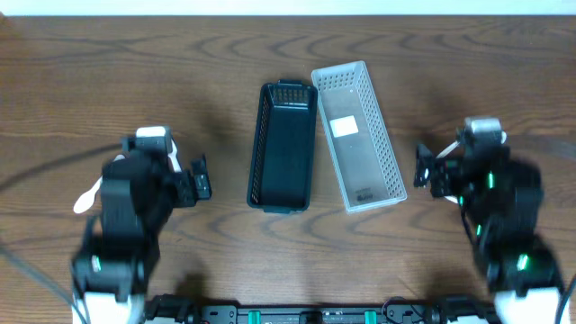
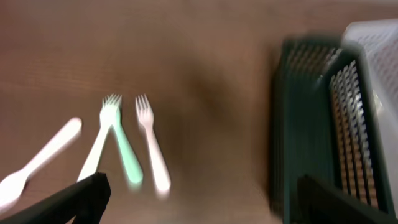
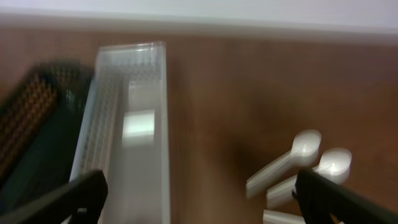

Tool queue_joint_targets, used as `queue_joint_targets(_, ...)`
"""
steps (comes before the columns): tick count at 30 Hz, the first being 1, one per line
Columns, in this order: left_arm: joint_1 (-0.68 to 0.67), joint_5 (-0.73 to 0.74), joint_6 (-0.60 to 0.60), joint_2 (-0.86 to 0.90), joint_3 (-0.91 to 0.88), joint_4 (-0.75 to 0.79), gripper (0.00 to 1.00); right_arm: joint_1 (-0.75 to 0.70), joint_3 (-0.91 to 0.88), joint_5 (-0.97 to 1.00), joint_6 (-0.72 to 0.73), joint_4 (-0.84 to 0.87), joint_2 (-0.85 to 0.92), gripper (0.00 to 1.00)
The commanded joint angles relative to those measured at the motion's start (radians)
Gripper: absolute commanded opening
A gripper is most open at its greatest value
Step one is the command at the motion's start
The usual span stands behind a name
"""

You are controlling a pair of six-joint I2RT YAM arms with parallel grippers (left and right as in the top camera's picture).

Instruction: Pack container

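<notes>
A black mesh basket (image 1: 283, 148) and a white perforated basket (image 1: 358, 135) lie side by side mid-table, both empty but for a label in the white one. My left gripper (image 1: 202, 177) is open and empty, left of the black basket (image 2: 311, 124). Its wrist view shows two white forks (image 2: 152, 149), a green-handled one (image 2: 127, 158) and a white utensil (image 2: 40, 162) on the table ahead of the jaws (image 2: 202, 205). My right gripper (image 1: 421, 168) is open and empty, right of the white basket (image 3: 99, 118). White spoons (image 3: 286, 162) lie by its right finger (image 3: 199, 202).
In the overhead view the arms hide most of the cutlery; one white utensil (image 1: 87, 195) shows left of the left arm, and parts of others show around both grippers. The white basket's edge (image 2: 379, 93) shows beyond the black one in the left wrist view. The black basket (image 3: 37, 124) shows at the right wrist view's left.
</notes>
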Motion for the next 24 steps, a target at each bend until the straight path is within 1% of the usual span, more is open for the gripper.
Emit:
queue_joint_targets(1, 0.0, 0.018, -0.006, 0.187, 0.222, -0.172, 0.98, -0.014, 0.26, -0.053, -0.023, -0.197, 0.223, 0.99)
queue_joint_targets(2, 0.0, 0.015, -0.005, 0.261, 0.301, -0.266, 0.98, -0.014, 0.363, -0.047, -0.034, -0.304, 0.314, 0.99)
queue_joint_targets(4, 0.0, 0.016, -0.006, 0.338, 0.37, -0.338, 0.98, -0.014, 0.479, -0.053, -0.016, -0.393, 0.422, 0.99)
queue_joint_targets(6, 0.0, 0.029, -0.009, 0.399, 0.39, -0.369, 0.98, -0.014, 0.556, -0.1, -0.005, -0.441, 0.513, 0.99)
queue_joint_targets(7, 0.0, 0.042, -0.009, 0.418, 0.389, -0.372, 0.98, -0.014, 0.565, -0.105, -0.011, -0.439, 0.536, 0.98)
queue_joint_targets(8, 0.0, 0.044, -0.008, 0.438, 0.388, -0.373, 0.98, -0.013, 0.568, -0.102, -0.014, -0.43, 0.56, 0.88)
queue_joint_targets(9, 0.0, 0.043, -0.008, 0.459, 0.388, -0.372, 0.98, -0.013, 0.568, -0.086, -0.013, -0.42, 0.585, 0.71)
queue_joint_targets(10, 0.0, 0.043, -0.008, 0.48, 0.388, -0.368, 0.98, -0.013, 0.568, -0.069, -0.004, -0.418, 0.617, 0.58)
queue_joint_targets(12, 0.0, 0.04, -0.004, 0.523, 0.388, -0.347, 1.0, -0.014, 0.568, -0.027, 0.037, -0.418, 0.676, 0.39)
queue_joint_targets(13, 0.0, 0.04, -0.005, 0.541, 0.388, -0.335, 0.93, -0.014, 0.568, -0.014, 0.046, -0.417, 0.7, 0.31)
queue_joint_targets(14, 0.0, 0.04, -0.005, 0.562, 0.388, -0.319, 0.83, -0.014, 0.568, -0.008, 0.05, -0.414, 0.729, 0.27)
queue_joint_targets(16, 0.0, 0.041, -0.005, 0.602, 0.388, -0.292, 0.56, -0.014, 0.568, -0.009, 0.05, -0.405, 0.78, 0.2)
queue_joint_targets(17, 0.0, 0.041, -0.006, 0.624, 0.388, -0.281, 0.47, -0.014, 0.568, -0.009, 0.05, -0.402, 0.809, 0.14)
queue_joint_targets(18, 0.0, 0.041, -0.005, 0.642, 0.388, -0.273, 0.43, -0.014, 0.568, -0.009, 0.05, -0.4, 0.834, 0.06)
queue_joint_targets(19, 0.0, 0.041, -0.005, 0.665, 0.388, -0.265, 0.34, -0.014, 0.568, -0.009, 0.05, -0.399, 0.858, 0.01)
queue_joint_targets(22, 0.0, 0.041, -0.006, 0.726, 0.388, -0.254, 0.15, -0.012, 0.568, -0.009, 0.05, -0.403, 0.917, 0.01)
queue_joint_targets(24, 0.0, 0.041, -0.006, 0.765, 0.388, -0.256, 0.07, -0.011, 0.567, -0.01, 0.05, -0.406, 0.949, 0.01)
